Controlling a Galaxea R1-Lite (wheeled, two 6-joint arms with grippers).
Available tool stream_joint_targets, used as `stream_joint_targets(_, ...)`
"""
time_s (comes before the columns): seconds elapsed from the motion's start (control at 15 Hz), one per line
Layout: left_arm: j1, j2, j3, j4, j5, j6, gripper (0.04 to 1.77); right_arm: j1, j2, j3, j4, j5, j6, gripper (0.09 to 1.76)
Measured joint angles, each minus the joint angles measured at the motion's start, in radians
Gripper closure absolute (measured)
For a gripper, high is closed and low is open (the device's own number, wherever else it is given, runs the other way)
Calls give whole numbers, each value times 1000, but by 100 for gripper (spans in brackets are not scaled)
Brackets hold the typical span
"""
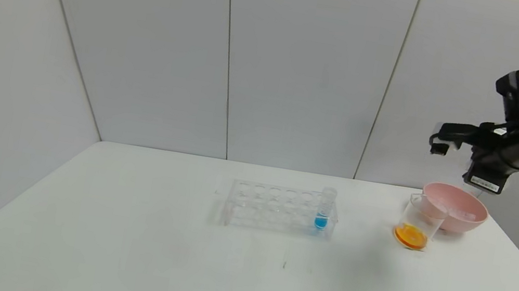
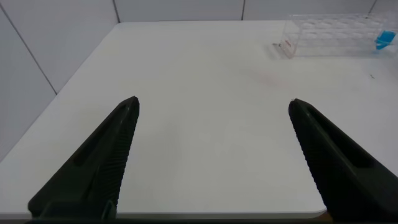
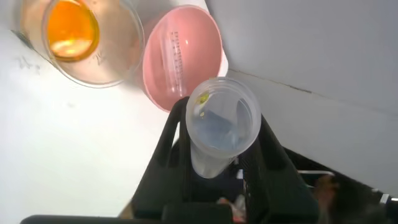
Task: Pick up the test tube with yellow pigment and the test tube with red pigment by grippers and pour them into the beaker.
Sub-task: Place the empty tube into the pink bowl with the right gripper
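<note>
The right gripper (image 3: 214, 163), raised above the pink bowl (image 1: 464, 211), is clamped on an emptied test tube (image 3: 219, 124). Just beside the bowl, the beaker (image 1: 418, 222) holds orange liquid. The left gripper (image 2: 214, 155) hangs spread apart.

No legible text is showing anywhere: the white label on the right gripper (image 1: 484, 181) and the graduation marks on a tube lying in the pink bowl (image 3: 176, 59) are appearing too small to read.
</note>
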Motion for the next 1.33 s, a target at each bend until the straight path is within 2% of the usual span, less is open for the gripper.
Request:
stream_joint_targets(0.27, 0, 0, 0, 0, 0, 0, 9, -69, -125, 120, -14, 175, 167, 132)
stream_joint_targets(0.47, 0, 0, 0, 0, 0, 0, 9, -102, -214, 264, -115, 237, 366, 132)
stream_joint_targets(0.53, 0, 0, 0, 0, 0, 0, 9, -104, -238, 324, -199, 244, 430, 132)
stream_joint_targets(0.8, 0, 0, 0, 0, 0, 0, 9, -119, -294, 592, -691, 260, 677, 132)
stream_joint_targets(0.93, 0, 0, 0, 0, 0, 0, 9, -136, -297, 684, -810, 261, 804, 132)
stream_joint_targets(1.13, 0, 0, 0, 0, 0, 0, 9, -175, -271, 717, -849, 253, 940, 132)
stream_joint_targets(1.33, 0, 0, 0, 0, 0, 0, 9, -216, -211, 699, -904, 249, 992, 132)
